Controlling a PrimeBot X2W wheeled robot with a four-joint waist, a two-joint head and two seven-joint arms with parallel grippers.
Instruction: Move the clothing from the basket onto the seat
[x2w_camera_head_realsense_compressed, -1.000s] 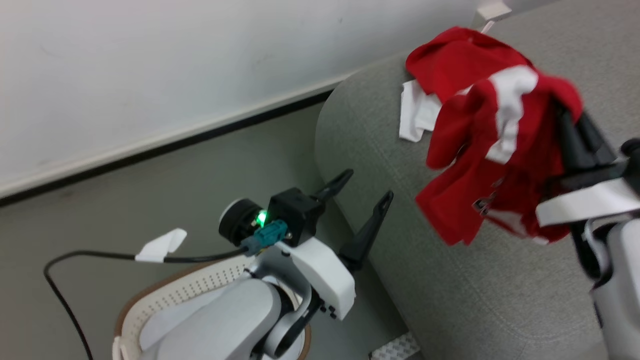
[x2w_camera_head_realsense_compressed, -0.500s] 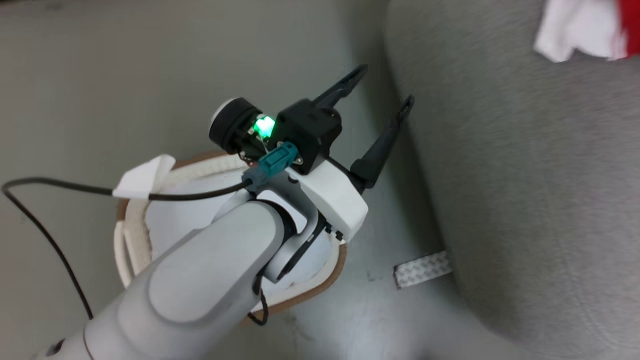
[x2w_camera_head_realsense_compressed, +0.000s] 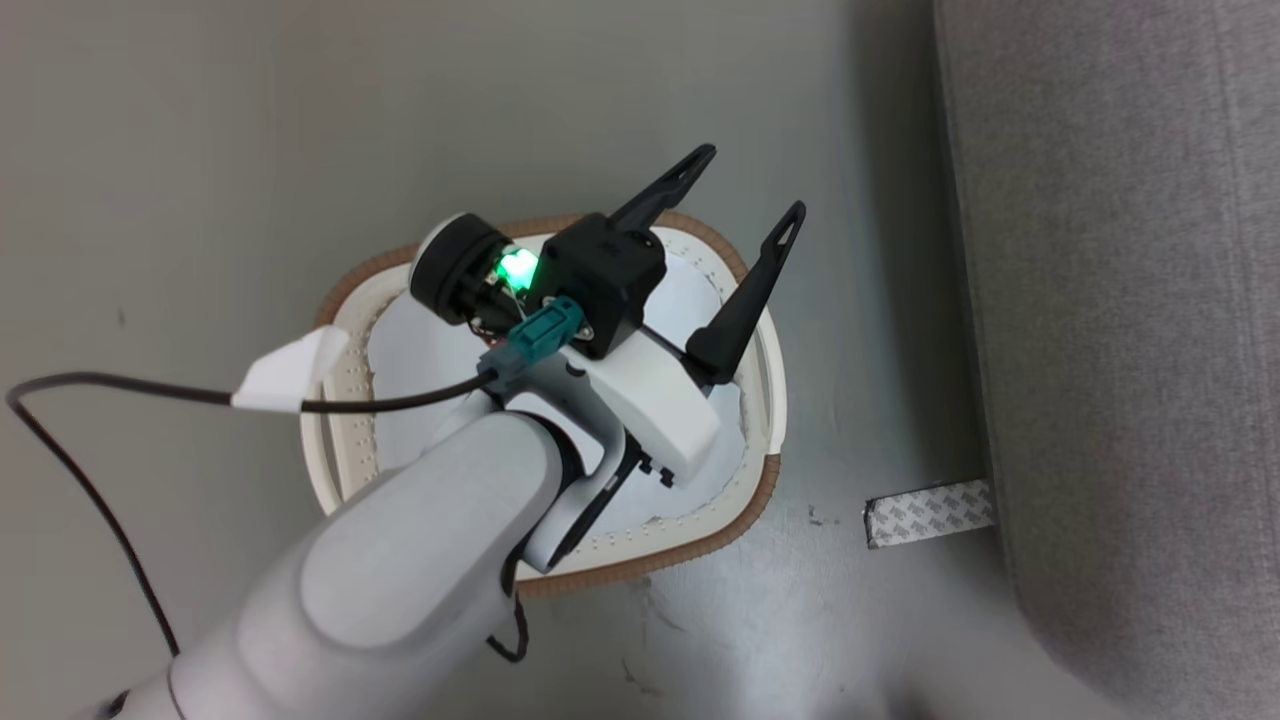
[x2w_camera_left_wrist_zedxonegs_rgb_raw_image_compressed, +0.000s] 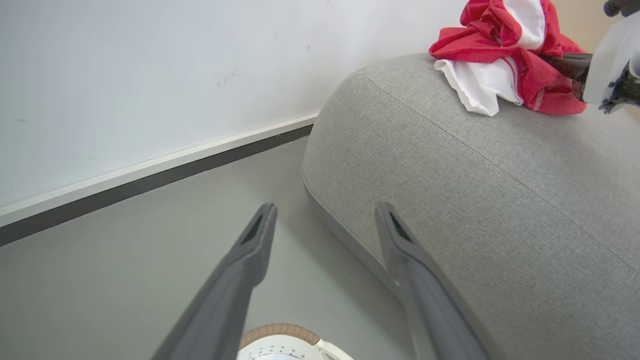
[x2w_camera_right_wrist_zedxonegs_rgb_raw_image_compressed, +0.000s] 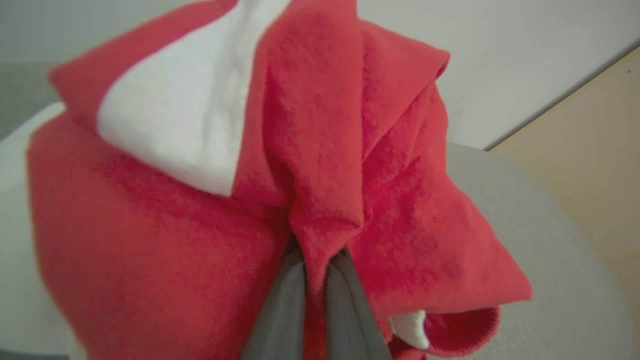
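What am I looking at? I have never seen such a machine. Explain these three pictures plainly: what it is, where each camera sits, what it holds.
It is a wheeled robot with two arms, each ending in a two-fingered end effector. The head camera looks down on the left end effector, open and empty above a laundry basket that stands on the floor beside a grey sofa. The left wrist camera looks along those same fingers towards red and white clothes piled on the sofa. The right wrist camera shows the right end effector shut on a red garment.
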